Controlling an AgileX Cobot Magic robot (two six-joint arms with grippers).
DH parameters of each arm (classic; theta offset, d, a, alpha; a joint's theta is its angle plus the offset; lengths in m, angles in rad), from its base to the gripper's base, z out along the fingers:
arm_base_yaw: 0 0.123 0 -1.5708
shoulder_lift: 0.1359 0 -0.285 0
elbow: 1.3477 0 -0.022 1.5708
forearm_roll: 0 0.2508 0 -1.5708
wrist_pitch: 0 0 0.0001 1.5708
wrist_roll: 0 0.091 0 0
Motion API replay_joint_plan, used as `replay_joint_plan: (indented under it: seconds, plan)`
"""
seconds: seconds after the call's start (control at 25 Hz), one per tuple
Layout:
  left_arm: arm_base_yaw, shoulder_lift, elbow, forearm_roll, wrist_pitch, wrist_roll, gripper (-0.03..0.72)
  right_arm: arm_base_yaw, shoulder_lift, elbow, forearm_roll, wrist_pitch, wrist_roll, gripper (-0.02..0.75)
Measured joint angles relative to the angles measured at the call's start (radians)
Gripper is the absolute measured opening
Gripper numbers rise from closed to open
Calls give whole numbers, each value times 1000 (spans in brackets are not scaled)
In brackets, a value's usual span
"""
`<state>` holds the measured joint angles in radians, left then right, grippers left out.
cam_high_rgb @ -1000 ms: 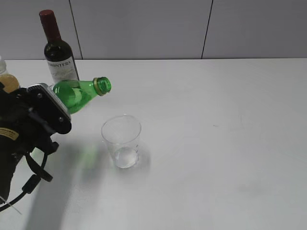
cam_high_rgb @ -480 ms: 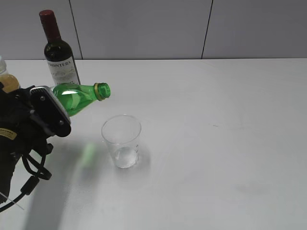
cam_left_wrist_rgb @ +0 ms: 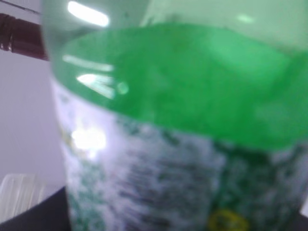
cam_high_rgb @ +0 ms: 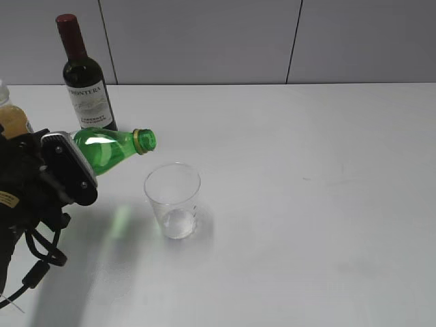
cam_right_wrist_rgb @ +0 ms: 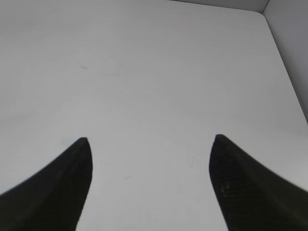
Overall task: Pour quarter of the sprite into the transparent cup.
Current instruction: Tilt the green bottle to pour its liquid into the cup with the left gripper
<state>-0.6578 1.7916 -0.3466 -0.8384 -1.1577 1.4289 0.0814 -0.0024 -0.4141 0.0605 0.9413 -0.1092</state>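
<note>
Exterior: sprite [cam_high_rgb: 109, 148] dropped lower and flatter than a second ago, mouth now up-left of the transparent cup [cam_high_rgb: 173, 199], not over its rim. Left hand [cam_high_rgb: 63, 167] clamped round the body, left of the cup. Wine bottle [cam_high_rgb: 84, 77] behind, plenty of bare surface [cam_high_rgb: 320, 204] right of the cup.

Left wrist: sprite [cam_left_wrist_rgb: 173, 134] filling most of the view, blurry label.

Right wrist: right hand [cam_right_wrist_rgb: 149, 185] spread wide, holding nothing, above bare surface.
</note>
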Motion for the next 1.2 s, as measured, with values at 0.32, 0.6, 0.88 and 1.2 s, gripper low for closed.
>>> replay_joint_plan:
  seconds: [0.32, 0.6, 0.88, 1.2]
  plan:
    - [0, 0, 0, 5, 0, 44, 463, 0, 0, 0, 0, 0, 0, 585]
    - [0, 0, 0, 8, 0, 72, 463, 0, 0, 0, 0, 0, 0, 585]
    - [0, 0, 0, 15, 0, 133, 463, 0, 0, 0, 0, 0, 0, 585]
    - [0, 0, 0, 15, 0, 203, 463, 0, 0, 0, 0, 0, 0, 585]
